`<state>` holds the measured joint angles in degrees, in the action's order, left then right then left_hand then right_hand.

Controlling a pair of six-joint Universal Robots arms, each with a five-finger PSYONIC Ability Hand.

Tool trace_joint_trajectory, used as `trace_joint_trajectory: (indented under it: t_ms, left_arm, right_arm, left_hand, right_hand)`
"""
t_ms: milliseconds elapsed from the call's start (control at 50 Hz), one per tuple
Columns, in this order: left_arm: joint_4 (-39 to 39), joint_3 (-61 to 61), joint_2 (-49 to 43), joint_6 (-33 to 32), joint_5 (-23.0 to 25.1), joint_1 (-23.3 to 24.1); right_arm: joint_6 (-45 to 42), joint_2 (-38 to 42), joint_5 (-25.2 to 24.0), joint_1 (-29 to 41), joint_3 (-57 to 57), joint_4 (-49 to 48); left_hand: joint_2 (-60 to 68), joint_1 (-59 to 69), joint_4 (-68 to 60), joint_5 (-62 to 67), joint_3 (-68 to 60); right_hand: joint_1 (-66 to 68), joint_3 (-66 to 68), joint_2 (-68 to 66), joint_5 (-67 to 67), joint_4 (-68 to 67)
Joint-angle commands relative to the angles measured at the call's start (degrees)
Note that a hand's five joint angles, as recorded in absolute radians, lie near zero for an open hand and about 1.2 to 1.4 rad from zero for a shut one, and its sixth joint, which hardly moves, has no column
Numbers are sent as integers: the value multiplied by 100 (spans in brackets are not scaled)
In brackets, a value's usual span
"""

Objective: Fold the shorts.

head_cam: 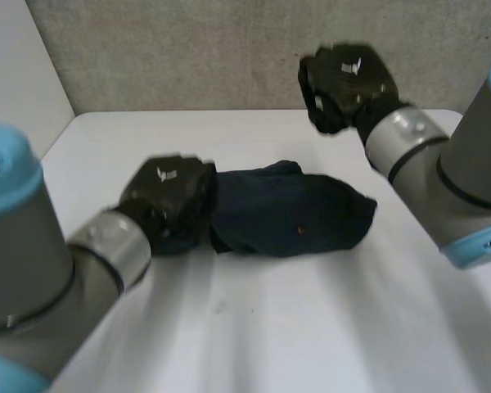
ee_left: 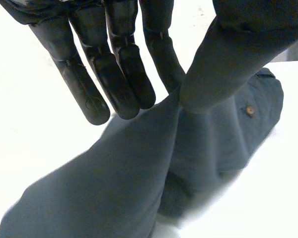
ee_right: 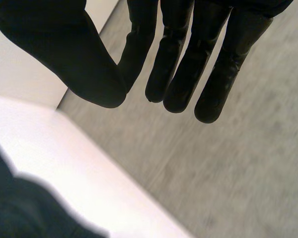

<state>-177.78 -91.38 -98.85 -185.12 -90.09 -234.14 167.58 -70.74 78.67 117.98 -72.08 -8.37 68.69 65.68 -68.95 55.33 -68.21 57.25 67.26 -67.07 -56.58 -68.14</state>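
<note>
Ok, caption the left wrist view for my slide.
Left hand pinches a ridge of the dark shorts between thumb and fingers, white table beneath.

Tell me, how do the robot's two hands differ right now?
The left hand is lower, at one end of the dark shorts, while the right hand is held high, well apart from them. The left hand pinches a ridge of the cloth between thumb and fingers, while the right hand's fingers are straight and hold nothing. Both hands are black.
</note>
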Motion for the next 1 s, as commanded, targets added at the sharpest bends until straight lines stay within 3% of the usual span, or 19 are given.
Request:
trace_joint_trajectory:
  t_ms: [20, 40, 100, 140, 200, 260, 440, 620, 800, 880, 1000]
  left_arm:
    - [-371, -829, 427, 222, 0, 202]
    - [-371, -820, 445, 214, 9, 193]
    - [-397, -732, 463, 187, 9, 141]
    - [-459, -566, 463, 73, 17, -8]
    - [-529, -242, 367, -198, 44, -271]
    - [-582, -12, 244, -454, 53, -316]
    - [-706, 1304, -1169, -1306, 676, -395]
    - [235, 2001, -2191, -1526, 844, -834]
    - [394, 2098, -2595, -1685, 852, -1169]
    - [420, 2133, -2736, -1685, 861, -1204]
    - [438, 2133, -2930, -1702, 861, -1116]
  right_arm:
    - [-155, 70, 385, -117, -420, 450]
    - [-120, 87, 551, -117, -420, 485]
    - [-50, 236, 684, -152, -377, 547]
    - [55, 403, 720, -249, -341, 713]
    - [300, 456, 685, -485, -315, 1203]
    - [565, 447, 597, -653, -297, 1600]
    - [1005, 447, -448, -1303, -569, 2516]
    - [926, 395, -704, -1356, -1422, 2420]
    - [908, 368, -625, -1234, -1844, 1532]
    - [908, 491, -572, -1207, -1862, 1163]
    - [900, 632, -151, -1189, -1818, 574]
  left_hand:
    - [1131, 1432, -1105, 1467, -1179]
    - [1131, 1432, -1105, 1467, -1179]
    - [1067, 1367, -1041, 1403, -1114]
    - [-1045, -745, 1071, -709, 998]
    - [-3234, -2933, 3259, -2897, 3186]
    - [-3374, -3074, 3400, -3038, 3327]
    - [-4081, -3780, 4107, -3745, 4033]
    - [-4031, -3730, 4056, -3694, 3983]
    - [-4384, -4083, 4410, -4048, 4336]
    - [-4384, -4083, 4410, -4048, 4336]
    - [-4300, -4000, 4326, -3964, 4253]
  right_hand:
    - [1631, 631, -649, -699, -542]
    - [359, -641, 623, 573, 730]
    - [-1664, -2664, 2646, 2596, 2753]
    - [-3165, -4165, 4147, 4097, 4254]
    - [-3689, -4689, 4671, 4621, 4778]
    - [-4026, -5026, 5008, 4958, 5115]
    - [-4448, -5448, 5430, 5380, 5537]
    - [-4364, -5364, 5346, 5296, 5453]
    - [-3877, -4877, 4859, 4809, 4966]
    - [-2400, -3400, 3382, 3332, 3489]
    - [1871, 871, -889, -939, -782]
